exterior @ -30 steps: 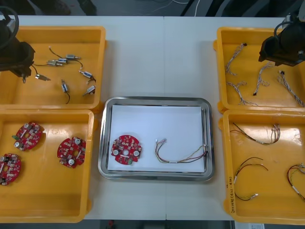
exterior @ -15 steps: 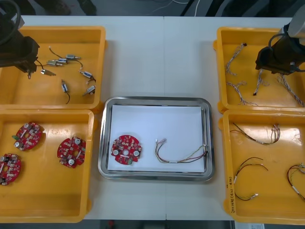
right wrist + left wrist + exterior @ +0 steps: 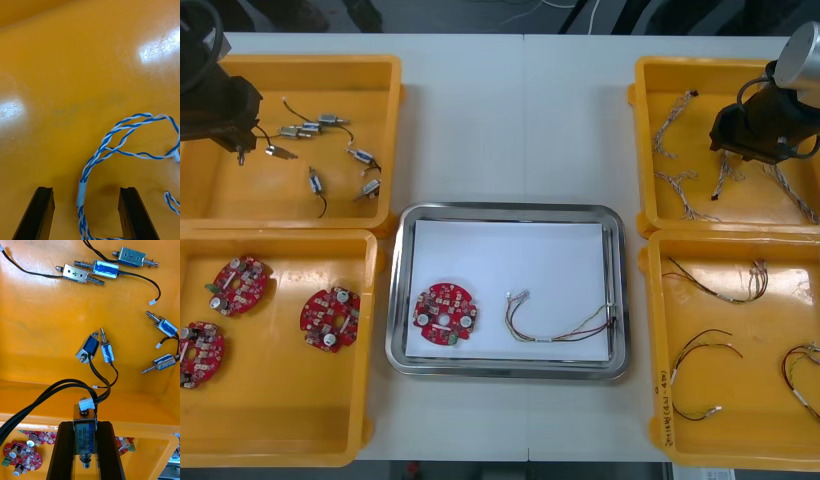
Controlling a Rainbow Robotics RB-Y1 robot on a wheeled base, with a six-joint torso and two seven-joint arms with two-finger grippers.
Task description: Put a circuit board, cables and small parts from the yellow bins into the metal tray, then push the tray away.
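In the far left yellow bin (image 3: pixel 385 130) my left gripper (image 3: pixel 240 150) is shut on a small metal part (image 3: pixel 85 438), held above the bin floor between the fingers (image 3: pixel 65 450). Several more small metal parts (image 3: pixel 107 269) lie below it. My right gripper (image 3: pixel 748 150) is down in the far right yellow bin (image 3: pixel 645 120), open, its fingers (image 3: pixel 37 213) on either side of a twisted blue and white cable (image 3: pixel 81 187) lying on the bin floor. The metal tray (image 3: pixel 505 212) holds a round red circuit board (image 3: pixel 445 312) and a red and yellow cable (image 3: pixel 560 328).
The near left bin (image 3: pixel 375 330) holds three more circuit boards (image 3: pixel 330 318). The near right bin (image 3: pixel 658 350) holds black and red and yellow cables (image 3: pixel 705 345). More blue and white cables (image 3: pixel 675 120) lie around the right gripper.
My left gripper rose slightly with the small metal part, then held still. My right gripper came nearer and lower, down onto the blue and white cables.
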